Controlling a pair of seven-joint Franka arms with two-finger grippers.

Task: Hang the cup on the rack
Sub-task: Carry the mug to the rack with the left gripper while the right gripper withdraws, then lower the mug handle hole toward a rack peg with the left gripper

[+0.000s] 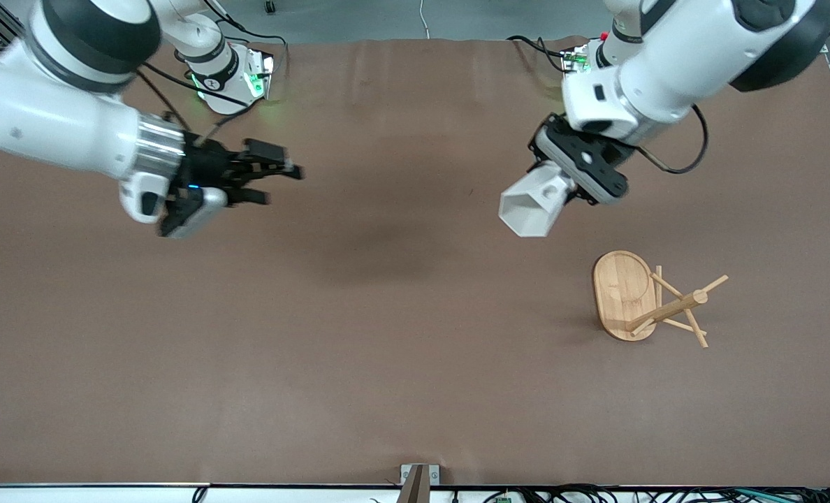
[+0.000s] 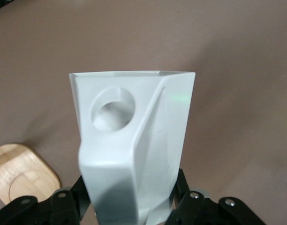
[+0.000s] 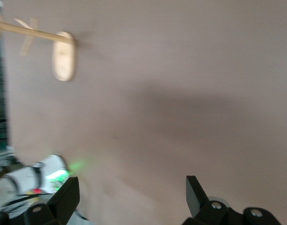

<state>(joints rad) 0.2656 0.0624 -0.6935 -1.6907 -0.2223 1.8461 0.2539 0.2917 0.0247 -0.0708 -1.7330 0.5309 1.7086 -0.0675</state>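
Where visible, seemingly bare brown table (image 1: 387,335)

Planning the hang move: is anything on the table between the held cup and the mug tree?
Nothing visible. The left claw holds the faceted white cup over bare table; the bamboo mug tree stands nearer the front camera. The right claw, open, is toward the other end.

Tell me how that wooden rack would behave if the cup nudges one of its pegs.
The rack probably resists tipping: its post rises from a broad, flat oval base. It looks like light wood, though, so it may slide on the table. The thin pegs could flex or snap if the cup in the left gripper pushes hard.
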